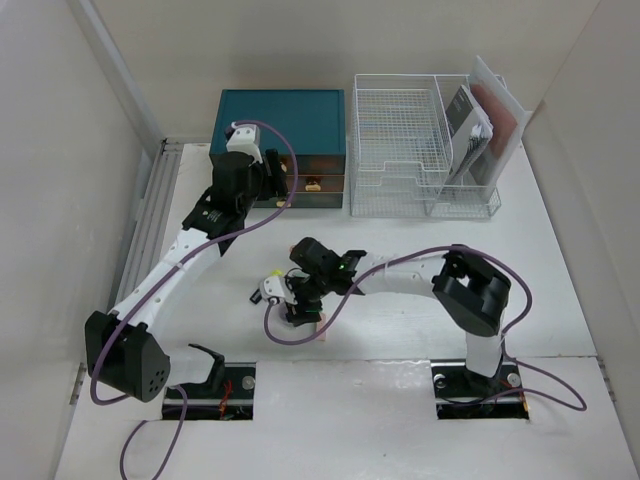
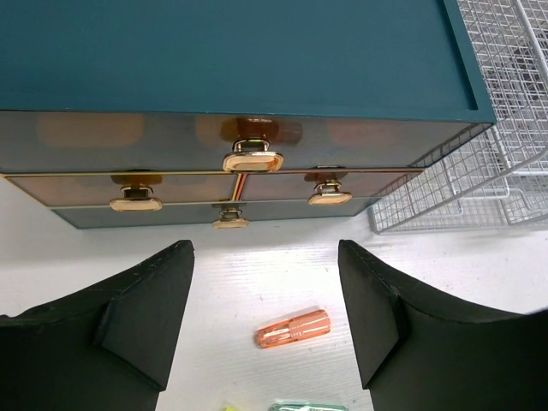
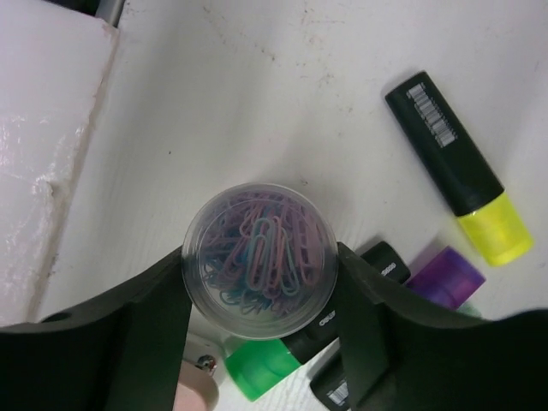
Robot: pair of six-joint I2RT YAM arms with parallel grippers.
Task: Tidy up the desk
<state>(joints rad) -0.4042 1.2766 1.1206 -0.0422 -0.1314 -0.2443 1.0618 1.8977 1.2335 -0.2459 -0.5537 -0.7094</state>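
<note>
Firstly, right pincer [image 3: 261,278]: its two black fingers press against opposite sides of a clear round tub [image 3: 259,257] of coloured paper clips; whether the tub rests on the surface or hangs above it cannot be told. Just beside it lie highlighters, one black with a yellow cap [image 3: 454,171], one green-capped [image 3: 257,377] and one purple [image 3: 445,278]. Left pincer [image 2: 265,257]: spread wide, holding nothing, poised at the front of a teal drawer box [image 2: 240,51] with gold handles [image 2: 253,158]. A small orange tube lies on its side in front of the box, and a white wire-mesh rack [image 2: 505,171] stands just beside the box. Papers [image 1: 478,125] stand upright in the rack's right compartment. Worktop [image 1: 560,280]: large, white, matte and faintly specked. It fills the floor of the enclosure and carries all the above, with two rectangular cut-outs [image 1: 210,390] at the near edge around the arm bases. Plain pale walls [image 1: 60,150] enclose three sides, and a ribbed metal rail [image 1: 150,220] runs along the left edge.
</note>
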